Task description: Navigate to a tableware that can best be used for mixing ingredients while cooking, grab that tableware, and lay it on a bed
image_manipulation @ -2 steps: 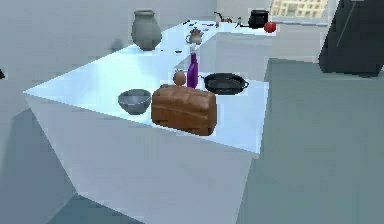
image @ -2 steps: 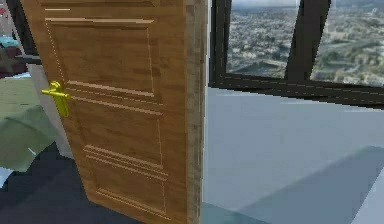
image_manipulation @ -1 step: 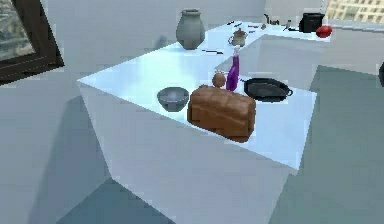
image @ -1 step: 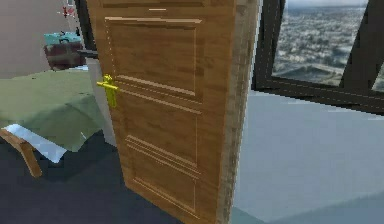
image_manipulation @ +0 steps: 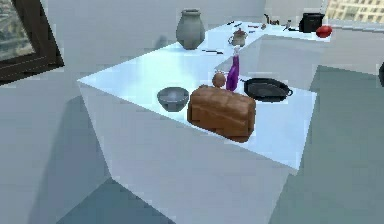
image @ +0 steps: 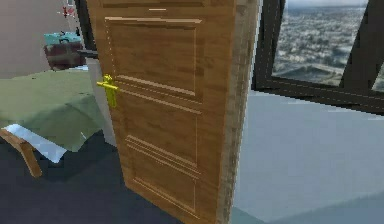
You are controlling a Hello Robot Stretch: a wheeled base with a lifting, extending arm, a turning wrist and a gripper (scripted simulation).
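One wooden door (image: 175, 100) with one yellow handle (image: 108, 88) is seen, and one bed (image: 45, 105) with a green cover. On the one white counter (image_manipulation: 125, 75) are counted one grey bowl (image_manipulation: 172, 97), one brown loaf (image_manipulation: 221, 112), one dark pan (image_manipulation: 267, 89), one purple bottle (image_manipulation: 235, 72), one grey vase (image_manipulation: 190, 28) and one red round thing (image_manipulation: 324, 31).

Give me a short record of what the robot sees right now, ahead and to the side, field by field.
ahead: wooden door, yellow handle
forward view's left: bed with a green cover
forward view's right: window onto a city
side: white counter
mixing candidate: grey bowl, near the counter's front edge
beside the bowl: brown loaf
behind the loaf: purple bottle, black pan
farther back: grey vase
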